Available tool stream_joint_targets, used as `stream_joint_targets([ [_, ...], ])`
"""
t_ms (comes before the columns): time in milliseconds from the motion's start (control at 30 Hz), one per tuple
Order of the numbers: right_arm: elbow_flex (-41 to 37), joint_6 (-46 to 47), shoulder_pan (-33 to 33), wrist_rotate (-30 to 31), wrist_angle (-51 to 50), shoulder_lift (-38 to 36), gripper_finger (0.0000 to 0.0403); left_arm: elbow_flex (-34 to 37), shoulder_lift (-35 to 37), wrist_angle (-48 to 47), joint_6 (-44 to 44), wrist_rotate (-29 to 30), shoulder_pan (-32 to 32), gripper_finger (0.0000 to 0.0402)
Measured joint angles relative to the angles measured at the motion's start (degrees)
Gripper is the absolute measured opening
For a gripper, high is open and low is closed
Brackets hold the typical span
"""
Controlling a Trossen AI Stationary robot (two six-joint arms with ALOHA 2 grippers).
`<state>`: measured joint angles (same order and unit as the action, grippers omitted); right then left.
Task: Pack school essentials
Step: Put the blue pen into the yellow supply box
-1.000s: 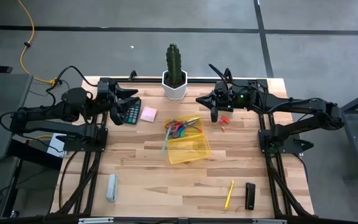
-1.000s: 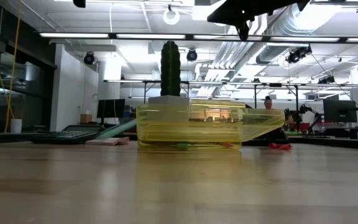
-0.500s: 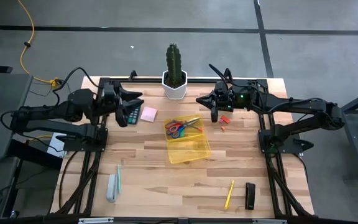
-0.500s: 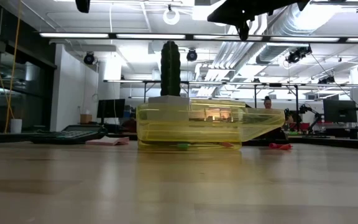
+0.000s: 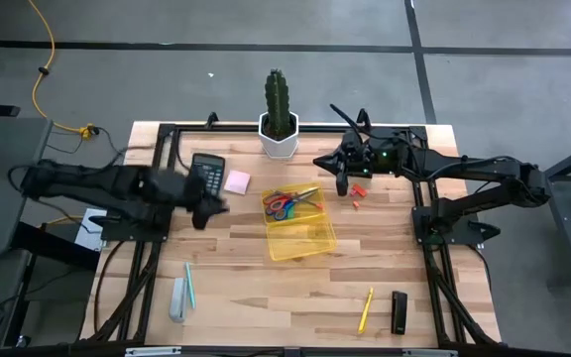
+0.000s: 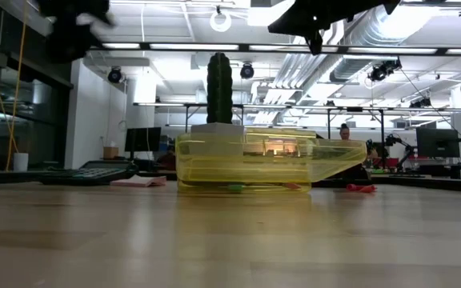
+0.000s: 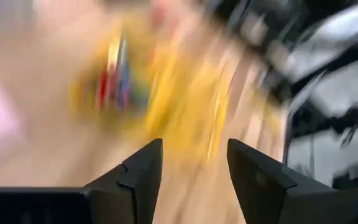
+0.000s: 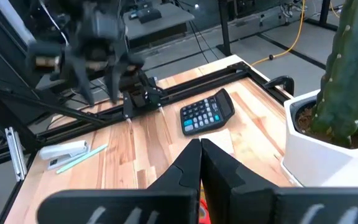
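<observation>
The left gripper [image 5: 204,210] is up over the left half of the tabletop [image 5: 246,288], between the black calculator [image 5: 206,176] and the yellow tray [image 5: 301,226]; its fingers stand apart with nothing between them, as the left wrist view shows. The right gripper [image 5: 340,184] hangs near the far edge, right of the cactus pot [image 5: 278,139], its fingers pressed together and empty.

By the look of it, packing is only partly done. The yellow tray, at the middle of the tabletop, already holds the blue-handled and red-handled scissors [image 5: 282,206] and what seems to be a pencil or two at its far end. Left outside:
- the pink sticky-note pad [image 5: 237,181], just beside the calculator toward the tray;
- the light-blue pen [image 5: 188,286], lying near the front left corner, close alongside the grey oblong block [image 5: 176,299];
- the yellow pencil [image 5: 366,309] near the front edge on the right, next to a small black object [image 5: 399,311];
- tiny red pieces [image 5: 357,196] right of the tray, close under the right gripper.

Little stands in the way. The calculator and the grey block sit close to things still to be picked, so a grasp at the pad or the pen could nudge them. The cactus stands behind the tray, clear of it.
</observation>
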<state>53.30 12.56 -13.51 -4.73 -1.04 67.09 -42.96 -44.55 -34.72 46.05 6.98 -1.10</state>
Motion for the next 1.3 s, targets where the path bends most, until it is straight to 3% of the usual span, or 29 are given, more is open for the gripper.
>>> stream_joint_targets([
  [133, 0.00, -0.07, -0.01, 0.00, -1.54, 0.00, 0.0000, 0.00, -5.96, -11.40, 21.57, 1.76, -12.50, 0.0170],
  [333, 0.00, -1.04, -0.01, 0.02, -2.96, 0.00, 0.0000, 0.02, -17.36, -18.01, 53.52, 3.08, -29.72, 0.0170],
  [467, 0.00, -1.05, -0.01, 0.02, -3.06, 0.00, 0.0000, 0.02, -24.37, -18.83, 71.06, 1.14, -36.37, 0.0170],
  [567, 0.00, -1.23, -0.01, 0.02, -3.12, 0.00, 0.0000, 0.02, -28.44, -18.66, 80.01, -3.71, -38.74, 0.0170],
  [700, 0.00, -1.20, -0.01, 0.02, -3.24, 0.02, 0.0000, 0.02, -31.96, -18.36, 87.23, -7.67, -39.26, 0.0170],
  [1300, 0.00, -0.89, -0.01, 0.02, -3.94, 0.02, 0.0000, 0.02, -40.62, -16.48, 88.36, -8.65, -34.52, 0.0170],
])
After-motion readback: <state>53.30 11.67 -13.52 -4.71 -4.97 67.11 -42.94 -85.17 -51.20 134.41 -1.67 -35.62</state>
